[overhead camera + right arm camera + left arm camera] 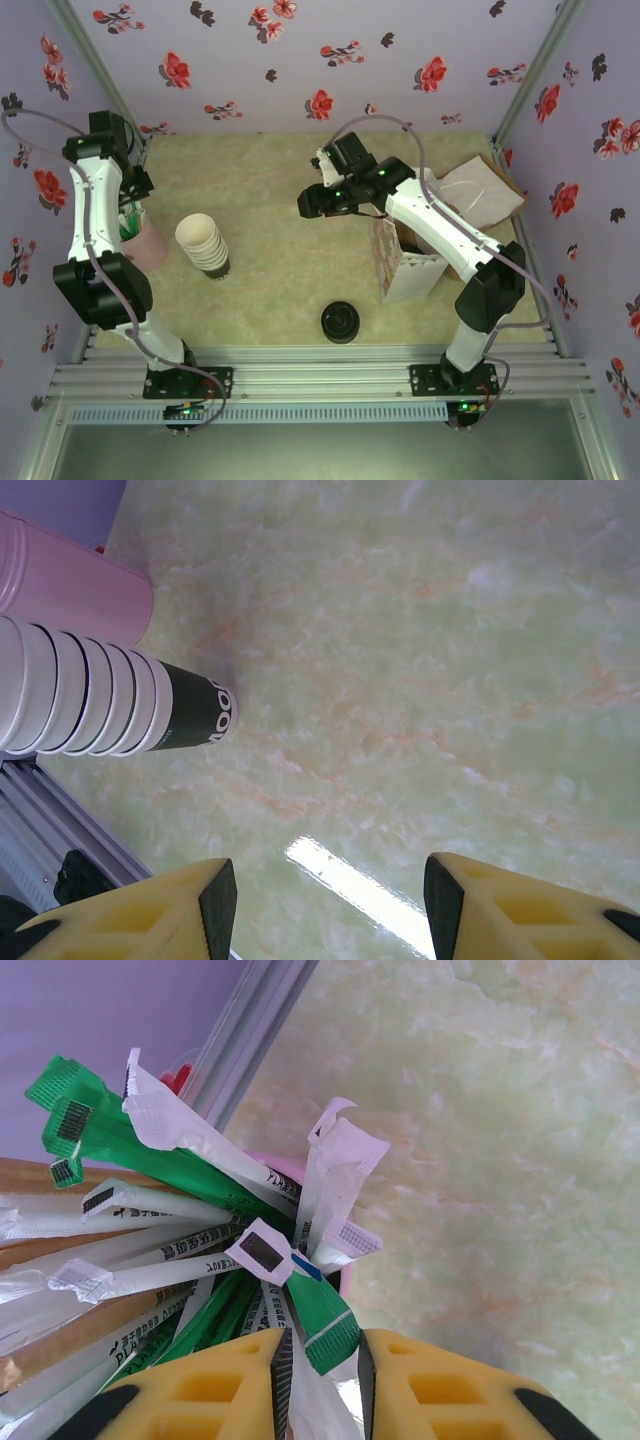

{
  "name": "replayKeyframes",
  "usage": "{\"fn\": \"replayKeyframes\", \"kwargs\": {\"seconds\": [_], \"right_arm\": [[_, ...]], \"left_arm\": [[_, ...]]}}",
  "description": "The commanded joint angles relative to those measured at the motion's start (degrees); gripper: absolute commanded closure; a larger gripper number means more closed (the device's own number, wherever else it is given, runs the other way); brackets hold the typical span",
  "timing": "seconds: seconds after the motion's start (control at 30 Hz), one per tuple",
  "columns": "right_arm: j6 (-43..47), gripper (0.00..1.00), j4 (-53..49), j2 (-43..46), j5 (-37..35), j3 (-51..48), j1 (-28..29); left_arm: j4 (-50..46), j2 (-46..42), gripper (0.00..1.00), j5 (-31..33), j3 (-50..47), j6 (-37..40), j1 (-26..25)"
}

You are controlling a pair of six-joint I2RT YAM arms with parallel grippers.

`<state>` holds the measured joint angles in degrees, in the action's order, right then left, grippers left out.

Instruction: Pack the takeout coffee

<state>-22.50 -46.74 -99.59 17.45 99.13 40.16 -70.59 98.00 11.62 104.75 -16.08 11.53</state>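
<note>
Your left gripper (318,1365) is still closing around a wrapped packet (315,1412) in the pink holder (148,243). This looks like the extras step, so next draw the packet straight up and clear. Your right gripper (330,900) hangs half open and empty over the table (450,680). Where the takeout coffee sits I cannot tell; my guess is inside the paper bag (412,275).
</note>
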Motion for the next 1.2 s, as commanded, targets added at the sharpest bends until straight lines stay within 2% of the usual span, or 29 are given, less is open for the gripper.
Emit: {"fn": "replayKeyframes", "kwargs": {"seconds": [0.0,0.17,0.3,0.5,0.83,0.9,1.17], "right_arm": [[1.23,0.46,0.69,1.85,0.65,-0.68,-0.45],[1.27,0.46,0.69,1.89,0.55,-0.85,-0.44],[1.14,0.46,0.77,1.86,0.61,-0.78,-0.44],[0.99,0.46,0.34,2.02,0.47,-0.26,-0.44],[0.10,0.45,0.12,5.14,-1.01,-0.08,-0.44],[-0.04,0.43,-0.02,6.29,-1.73,-0.06,-0.44],[-1.42,0.21,-0.78,12.48,-5.58,0.01,-0.47]], "left_arm": [[-0.95,0.52,0.74,1.13,0.08,0.61,-0.02],[-1.04,0.87,0.82,1.13,1.18,0.87,-0.02],[-2.42,1.05,0.92,1.64,3.19,1.70,-0.24],[-5.93,0.07,1.00,5.99,6.38,2.63,-2.59],[-10.85,-4.74,1.00,9.02,14.69,2.01,-7.31],[-11.90,-5.77,1.00,9.04,17.04,1.65,-8.63],[-15.63,-7.95,1.00,7.40,28.51,0.19,-17.07]]}}
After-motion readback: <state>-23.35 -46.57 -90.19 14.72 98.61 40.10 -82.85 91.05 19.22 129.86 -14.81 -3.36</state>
